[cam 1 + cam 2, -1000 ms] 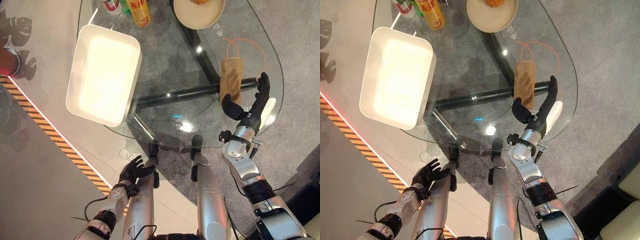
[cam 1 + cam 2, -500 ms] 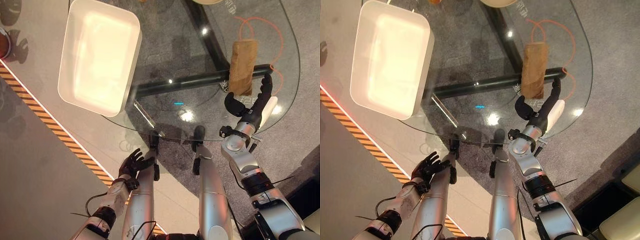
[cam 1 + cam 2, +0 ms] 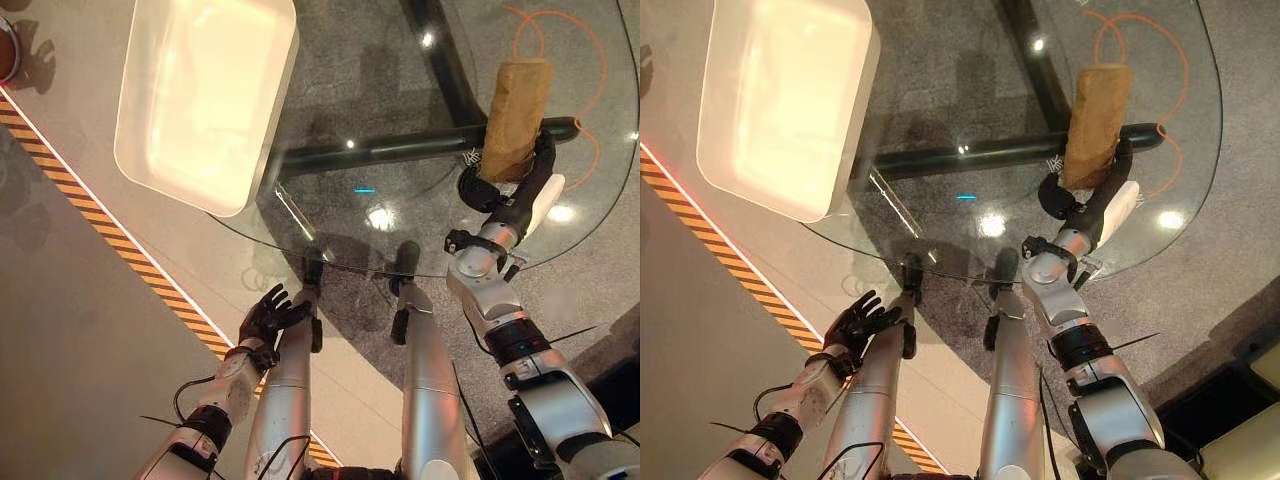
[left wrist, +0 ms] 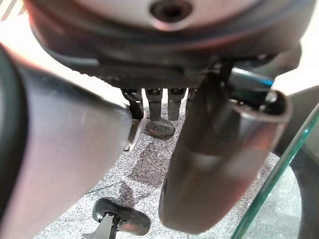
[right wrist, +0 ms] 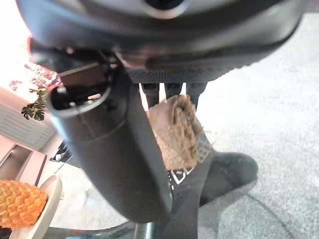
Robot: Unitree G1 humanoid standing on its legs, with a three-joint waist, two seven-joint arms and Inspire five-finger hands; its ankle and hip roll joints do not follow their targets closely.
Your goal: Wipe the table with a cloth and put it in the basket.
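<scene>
A folded brown cloth [image 3: 517, 110] lies on the glass table [image 3: 330, 180] at the right. My right hand [image 3: 508, 200] is at the cloth's near end, open. Its straight fingers [image 3: 544, 165] run along the cloth's right edge, and its thumb [image 3: 470, 186] stands just left of that end. In the right wrist view the cloth [image 5: 174, 127] shows just past the straight fingers. A white rectangular basket [image 3: 205, 100] stands on the table's left part. My left hand [image 3: 268, 318] hangs open below the table's near edge, holding nothing.
A black bar of the table's frame [image 3: 400, 152] and an orange cable loop [image 3: 598, 110] show through the glass. Yellow-black tape [image 3: 110, 240] runs along the floor at the left. A plate with a pineapple [image 5: 20, 199] shows in the right wrist view.
The camera has moved, so the whole picture has shifted. My right hand has closed in on the cloth's near end. The left hand keeps its place.
</scene>
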